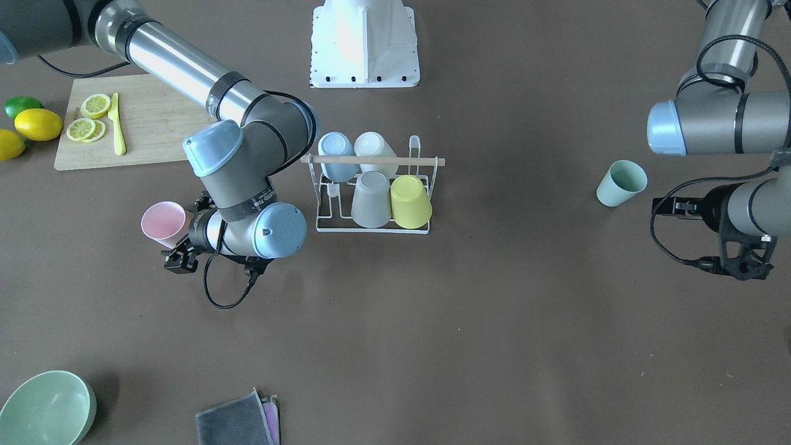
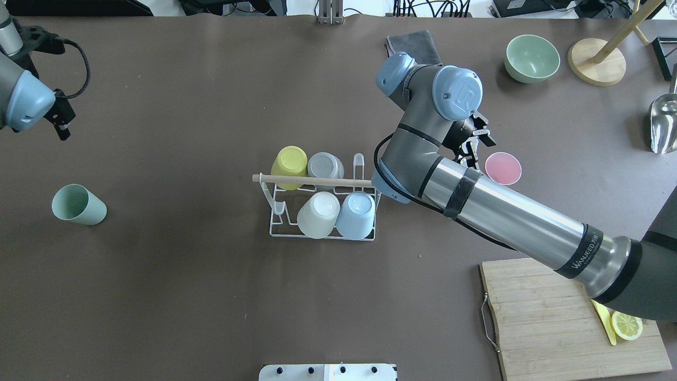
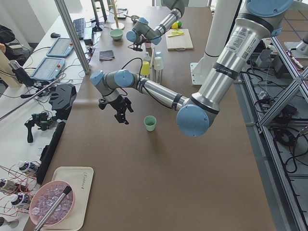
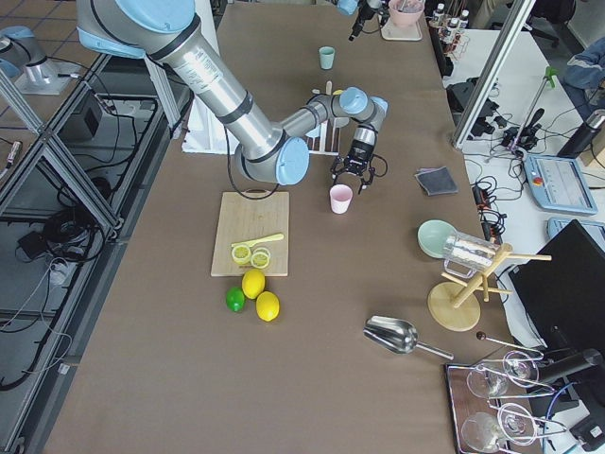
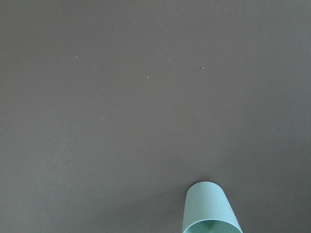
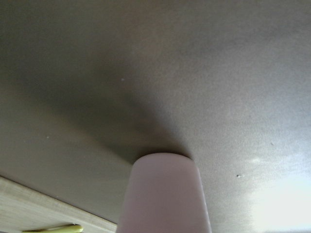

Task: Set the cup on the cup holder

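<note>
The cup holder (image 2: pixel 277 210) is white wire with a pale wooden rod (image 2: pixel 317 181). It carries a yellow cup (image 2: pixel 290 161), a grey cup (image 2: pixel 325 165), a cream cup (image 2: pixel 318 214) and a pale blue cup (image 2: pixel 356 214). On the dark brown tabletop (image 2: pixel 211 296), a pink cup (image 2: pixel 503 168) stands to the robot's right of the holder. A mint-green cup (image 2: pixel 78 205) stands well to its left.

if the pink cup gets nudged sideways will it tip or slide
The pink cup probably tips fairly easily: it stands mouth up on a base narrower than its rim. It looks like thin plastic, so it is likely light and may slide first on the table.
</note>
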